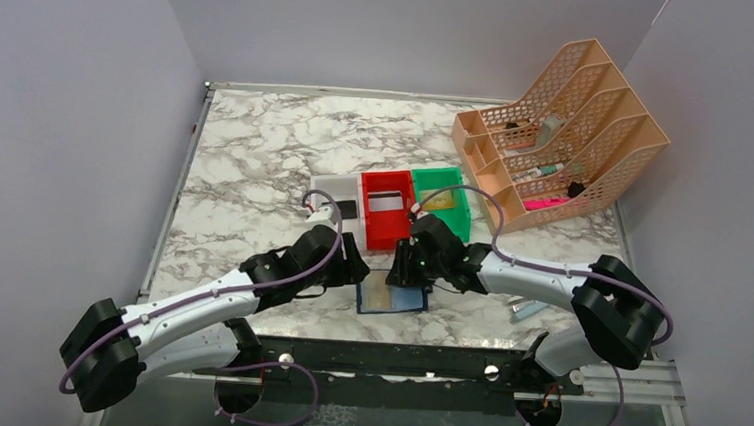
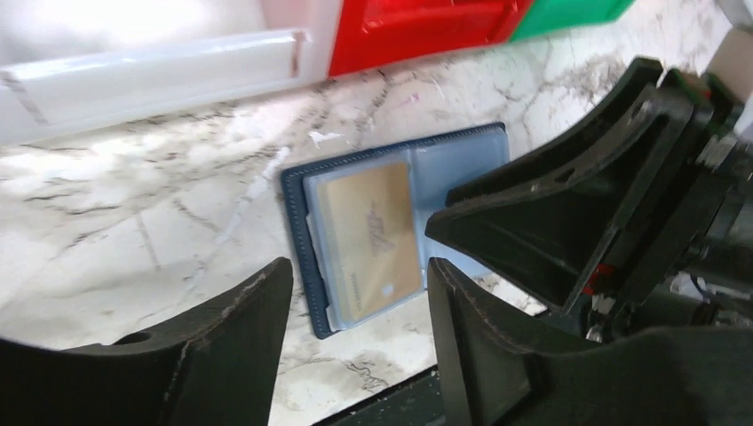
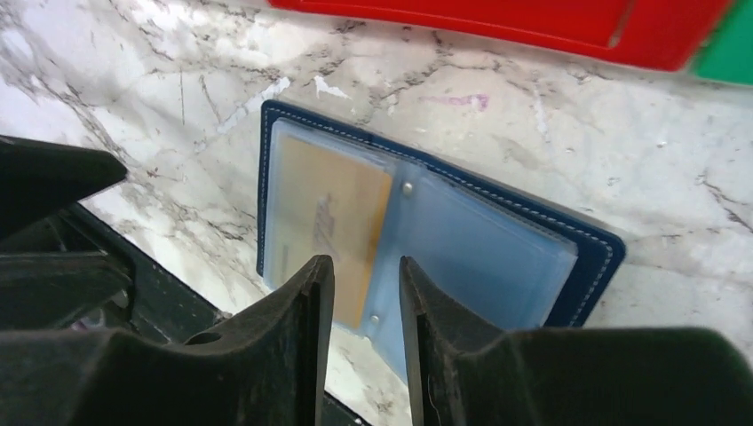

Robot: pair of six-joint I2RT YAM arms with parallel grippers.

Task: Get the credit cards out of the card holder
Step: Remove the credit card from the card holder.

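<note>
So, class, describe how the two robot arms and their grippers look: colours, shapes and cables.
Both the left arm and the right arm have white tubular links joined by bulky black joints. A lilac cable runs along each, looping free near the wrist. The left gripper and right gripper are matte black, each with two wedge-shaped fingers.

Open card holder point(image 3: 497, 257), gold card point(image 3: 330, 211) inside

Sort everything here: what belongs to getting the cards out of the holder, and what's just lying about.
Belongs to the job: the open blue card holder; the gold card in its sleeve; the left gripper and right gripper over it; the white bin, the red bin and the green bin, which hold cards.

Just lying about: the peach desk organiser.
</note>
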